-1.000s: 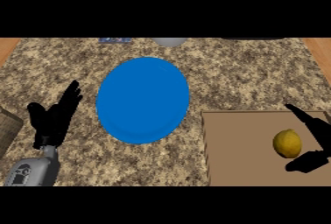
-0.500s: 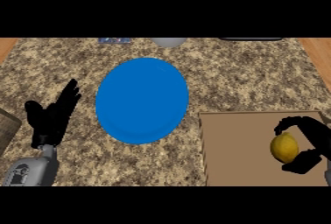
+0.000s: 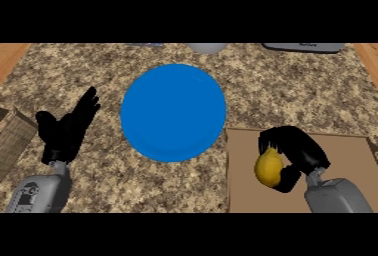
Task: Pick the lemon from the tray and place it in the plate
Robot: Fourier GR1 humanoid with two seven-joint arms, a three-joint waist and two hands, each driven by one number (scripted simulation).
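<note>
Speckled granite table [image 3: 96, 70]; woven basket [image 3: 15, 137] at its left edge; grey bowl [image 3: 207, 47] and light grey tray-like object [image 3: 303, 47] along the far edge.

The plate [image 3: 173, 111] is sitting mid-counter; the tray [image 3: 244, 170] is lying at its four o'clock, the lemon [image 3: 269, 168] sitting over it inside the right hand [image 3: 299, 152].

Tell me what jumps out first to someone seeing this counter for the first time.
The big blue plate dominates the middle of the speckled stone counter. At lower right, the right hand is curled round a yellow lemon over the brown tray. At left, the left hand rests open, fingers up.
</note>
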